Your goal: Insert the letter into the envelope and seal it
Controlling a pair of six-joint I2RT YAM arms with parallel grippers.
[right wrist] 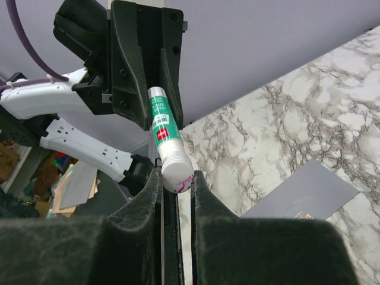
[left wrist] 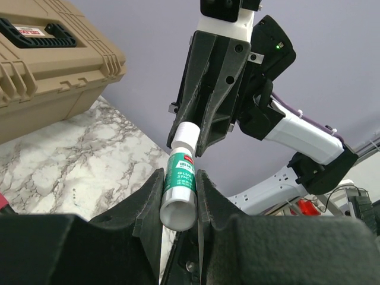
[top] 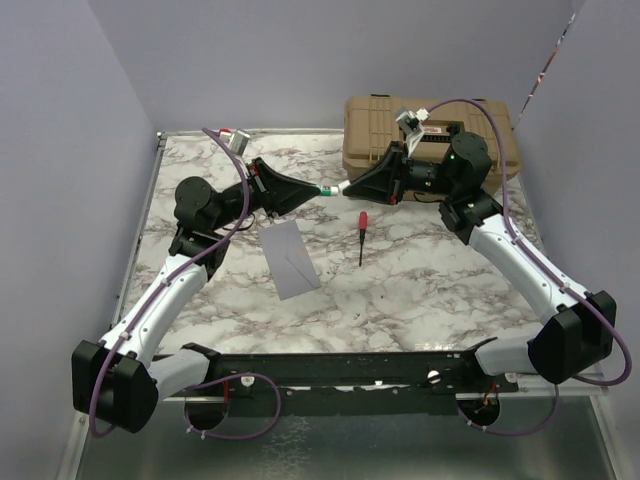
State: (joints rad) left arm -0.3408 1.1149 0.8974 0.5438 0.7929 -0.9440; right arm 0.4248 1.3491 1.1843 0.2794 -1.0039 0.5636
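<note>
A green and white glue stick is held in the air between both grippers, above the table's middle back. My left gripper is shut on its body. My right gripper is closed around its white cap end, which has pink stains. The grey envelope lies flat on the marble table, below and left of the grippers; its corner shows in the right wrist view. The tan letter is not in view.
A big tan hard case stands at the back right, behind the right arm; it also shows in the left wrist view. A red-handled screwdriver lies on the table right of the envelope.
</note>
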